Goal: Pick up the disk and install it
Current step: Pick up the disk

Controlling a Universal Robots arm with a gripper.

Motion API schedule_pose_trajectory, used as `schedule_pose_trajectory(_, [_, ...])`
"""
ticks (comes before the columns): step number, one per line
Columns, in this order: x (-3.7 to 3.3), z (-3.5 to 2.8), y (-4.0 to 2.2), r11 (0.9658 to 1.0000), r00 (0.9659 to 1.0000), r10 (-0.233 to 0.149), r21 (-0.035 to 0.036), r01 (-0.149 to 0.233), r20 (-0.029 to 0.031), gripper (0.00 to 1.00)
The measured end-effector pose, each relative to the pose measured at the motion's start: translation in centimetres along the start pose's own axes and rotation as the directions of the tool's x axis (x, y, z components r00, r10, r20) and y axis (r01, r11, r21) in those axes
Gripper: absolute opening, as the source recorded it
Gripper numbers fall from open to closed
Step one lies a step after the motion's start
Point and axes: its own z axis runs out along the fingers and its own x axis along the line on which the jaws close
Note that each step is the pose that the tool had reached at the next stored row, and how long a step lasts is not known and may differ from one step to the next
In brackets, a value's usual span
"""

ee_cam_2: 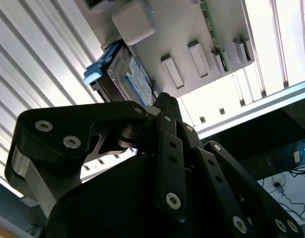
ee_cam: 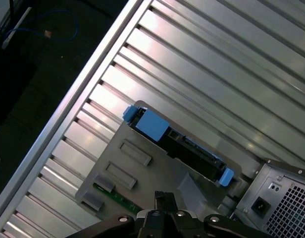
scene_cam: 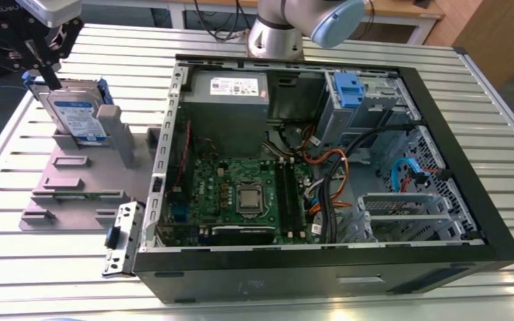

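Note:
The disk (scene_cam: 77, 117) stands on edge in a grey holder (scene_cam: 78, 180) on the slatted table, at the exterior view's left, beside the open computer case (scene_cam: 458, 140). It is silver-grey with a white-and-blue label and blue rails. My gripper (scene_cam: 51, 79) hangs just over its top edge, fingers together and shut, with nothing between them. In the second wrist view the fingertips (ee_cam_2: 165, 99) end close to the disk (ee_cam_2: 135, 79). The first wrist view looks down on the disk's (ee_cam: 192, 148) blue rail ends, with the gripper (ee_cam: 165, 197) a little apart from it.
Inside the case a drive bay with a blue clip (scene_cam: 351, 90) sits at the back, beside the power supply (scene_cam: 225, 100). A metal bracket (scene_cam: 123, 237) hangs at the case's near left corner. A green circuit strip (scene_cam: 78, 196) lies on the holder. The table edge (ee_cam: 83, 84) is close.

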Motion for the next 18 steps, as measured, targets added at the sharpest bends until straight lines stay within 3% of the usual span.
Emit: schedule_pose_trajectory(18, [0.00,0.00,0.00,1.0000,1.0000,-0.009,0.0002,0.009,-0.0002,0.11])
